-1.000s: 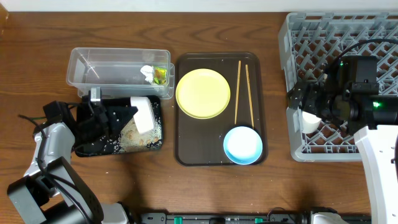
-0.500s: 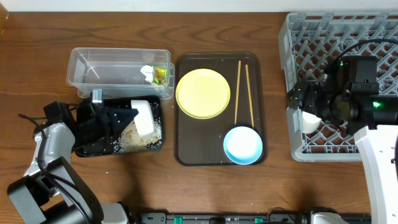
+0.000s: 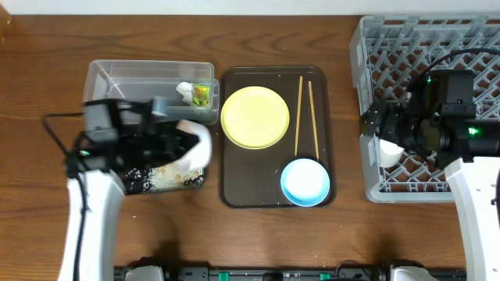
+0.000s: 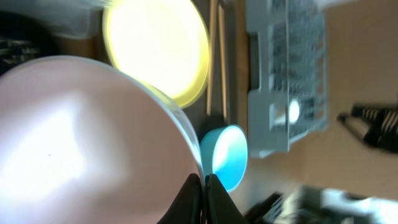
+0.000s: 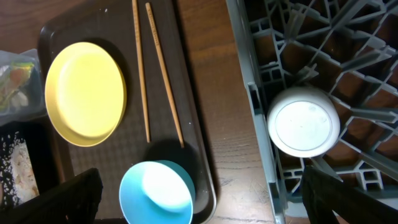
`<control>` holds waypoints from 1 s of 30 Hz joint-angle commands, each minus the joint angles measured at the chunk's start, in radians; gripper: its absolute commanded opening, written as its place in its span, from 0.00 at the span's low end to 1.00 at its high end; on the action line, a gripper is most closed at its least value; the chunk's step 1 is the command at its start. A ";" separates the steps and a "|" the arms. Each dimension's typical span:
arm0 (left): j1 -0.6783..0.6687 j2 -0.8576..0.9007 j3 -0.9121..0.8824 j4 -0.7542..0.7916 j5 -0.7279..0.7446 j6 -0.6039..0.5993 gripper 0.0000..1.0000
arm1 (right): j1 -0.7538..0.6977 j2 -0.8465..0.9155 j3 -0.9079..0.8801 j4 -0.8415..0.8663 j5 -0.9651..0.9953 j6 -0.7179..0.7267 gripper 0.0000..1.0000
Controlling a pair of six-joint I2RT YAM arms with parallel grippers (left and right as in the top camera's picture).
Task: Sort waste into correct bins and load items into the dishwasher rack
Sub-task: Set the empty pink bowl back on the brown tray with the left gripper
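Pinching the white bowl (image 3: 197, 146) by its rim, left end effector (image 4: 203, 185) holds it on edge — over black tray (image 3: 137, 186).

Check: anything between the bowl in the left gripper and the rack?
Yes. Between the held bowl and the rack lies the brown tray with plate, chopsticks and blue bowl, all low. The right arm hangs over the rack's left side.
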 commanded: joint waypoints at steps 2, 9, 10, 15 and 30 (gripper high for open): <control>-0.319 -0.037 0.006 0.015 -0.457 -0.179 0.06 | 0.010 0.003 -0.002 0.002 0.002 0.011 0.99; -0.761 0.124 0.003 0.114 -0.799 -0.270 0.06 | 0.010 0.003 -0.002 0.002 0.002 0.011 0.99; -0.799 0.154 0.003 0.124 -0.836 -0.287 0.06 | 0.010 0.003 -0.002 0.002 0.002 0.011 0.99; -0.892 0.271 0.004 0.182 -0.880 -0.325 0.16 | 0.010 0.003 -0.002 0.002 0.002 0.011 0.99; -0.795 0.042 0.154 0.013 -0.937 -0.281 0.64 | 0.010 0.003 -0.002 0.006 -0.045 -0.040 0.99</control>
